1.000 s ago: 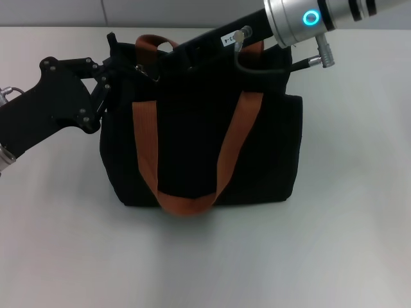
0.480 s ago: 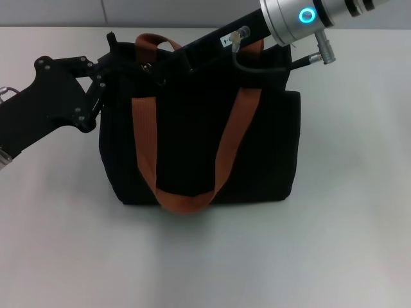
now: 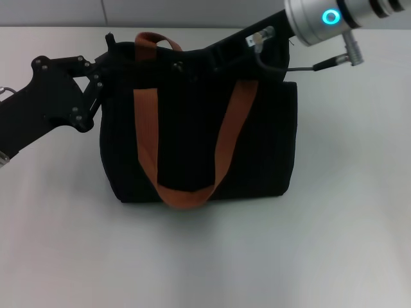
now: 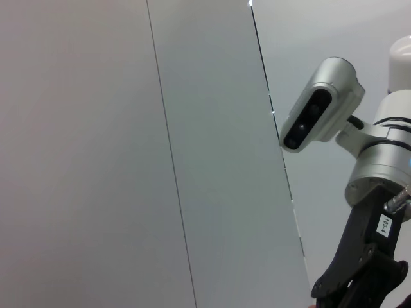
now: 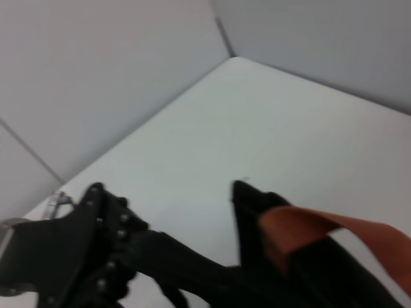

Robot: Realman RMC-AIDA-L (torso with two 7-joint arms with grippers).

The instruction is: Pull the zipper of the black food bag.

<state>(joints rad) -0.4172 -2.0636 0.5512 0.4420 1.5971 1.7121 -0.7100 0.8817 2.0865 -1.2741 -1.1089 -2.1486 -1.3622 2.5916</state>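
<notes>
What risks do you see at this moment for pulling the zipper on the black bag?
The left gripper holds only the top corner of the black food bag, so the bag may tip or slide if the pull is strong. The right gripper works close to the orange strap, which might catch. The zipper itself is not visible.

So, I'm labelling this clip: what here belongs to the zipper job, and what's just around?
In the job:
black food bag
left gripper, at the bag's top left corner
right gripper, over the bag's top
zipper: not visible

Just around:
white table
grey wall panels
</notes>
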